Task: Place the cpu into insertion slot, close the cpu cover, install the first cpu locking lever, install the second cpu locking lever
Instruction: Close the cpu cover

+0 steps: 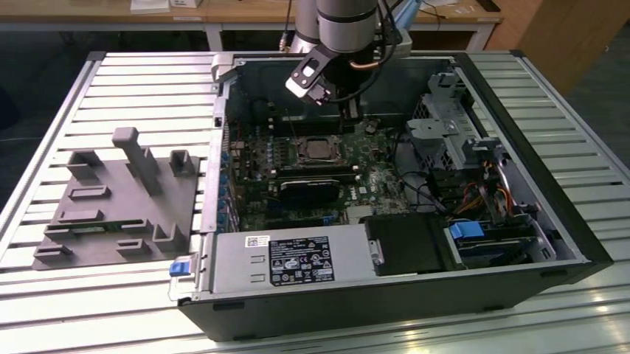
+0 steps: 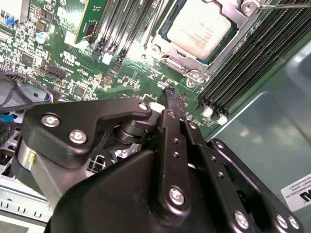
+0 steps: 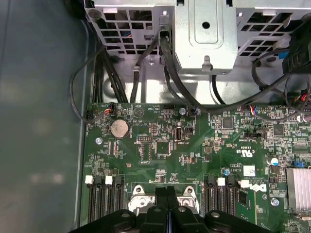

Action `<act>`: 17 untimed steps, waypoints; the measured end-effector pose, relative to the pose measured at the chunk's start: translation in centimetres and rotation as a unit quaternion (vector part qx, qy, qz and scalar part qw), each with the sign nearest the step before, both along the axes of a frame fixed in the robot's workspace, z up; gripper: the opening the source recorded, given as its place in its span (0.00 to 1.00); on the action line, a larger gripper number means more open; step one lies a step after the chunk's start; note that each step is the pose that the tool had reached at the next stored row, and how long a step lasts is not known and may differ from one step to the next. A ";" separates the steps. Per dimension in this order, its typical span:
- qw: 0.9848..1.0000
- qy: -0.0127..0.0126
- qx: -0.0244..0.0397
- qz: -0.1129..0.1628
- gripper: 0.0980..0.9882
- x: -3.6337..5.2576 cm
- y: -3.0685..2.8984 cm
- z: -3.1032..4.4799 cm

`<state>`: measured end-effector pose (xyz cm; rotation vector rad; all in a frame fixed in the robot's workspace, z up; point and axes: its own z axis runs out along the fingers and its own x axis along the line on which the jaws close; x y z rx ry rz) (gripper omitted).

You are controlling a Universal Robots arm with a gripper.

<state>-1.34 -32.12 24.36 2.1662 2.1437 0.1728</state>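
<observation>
One black tower computer case [image 1: 394,306], open and laid on its side, is set on a slatted pale metal counter [image 1: 147,81]. One small flat square cpu with a pale silvery-tan metal top [image 2: 199,29] is seated in the small square dark insertion slot with a silvery rim [image 1: 299,150], near the middle of the green motherboard [image 3: 214,145]. The thin silvery metal cpu cover with a square cutout [image 2: 183,61] is laid flat around the chip, framing its top. One thin silvery lever rod [image 2: 286,5] is seen at the socket's far edge; whether it is latched cannot be told.

One grey-and-silver robot arm [image 1: 344,22] is positioned over the case's far part. Its jaws are closed on each other with nothing gripped. The black fingertips [image 2: 176,103] are held close to the board, beside a corner of the socket and apart from the cover; contact with the board cannot be judged.

Rows of black memory slots [image 2: 243,58] are ranged on both sides of the socket. One round silver coin battery [image 3: 119,128] is set on the board. One perforated silvery drive cage [image 3: 204,34] is mounted beyond the board, with black cables [image 3: 170,73] hung below it. One grey power-supply box [image 1: 285,258] and one black rounded rectangular block [image 1: 409,243] are fitted along the case's near side. One grey moulded fixture with upright posts [image 1: 118,199] is placed on the counter at the exterior view's left, apart from the case.
</observation>
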 end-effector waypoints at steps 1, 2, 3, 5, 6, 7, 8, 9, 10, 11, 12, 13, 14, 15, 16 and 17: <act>1.000 0.006 0.000 0.000 0.01 0.01 0.00 -0.02; 1.000 0.014 -0.001 0.000 0.01 0.04 0.00 -0.03; 1.000 0.023 -0.002 0.000 0.01 0.08 0.00 -0.04; 0.999 0.034 -0.002 0.000 0.01 0.10 0.00 -0.05; 0.999 0.034 -0.002 0.000 0.01 0.10 0.00 -0.05; 0.999 0.034 -0.002 0.000 0.01 0.09 0.00 -0.05; 0.999 0.034 -0.002 0.000 0.01 0.10 0.00 -0.05; 0.999 0.034 -0.002 0.000 0.01 0.10 0.00 -0.05; 0.999 0.034 -0.002 0.000 0.01 0.10 0.00 -0.05; 0.999 0.035 -0.002 0.000 0.01 0.10 0.00 -0.06; 0.999 0.039 -0.002 0.000 0.01 0.12 0.00 -0.09; 0.999 0.046 -0.003 0.000 0.01 0.14 0.00 -0.10; 0.999 0.051 -0.003 0.000 0.01 0.14 0.00 -0.09; 0.999 0.051 -0.003 0.000 0.01 0.14 0.00 -0.08; 0.999 0.052 -0.003 0.000 0.01 0.14 0.00 -0.08; 0.999 0.052 -0.003 0.000 0.01 0.14 0.00 -0.10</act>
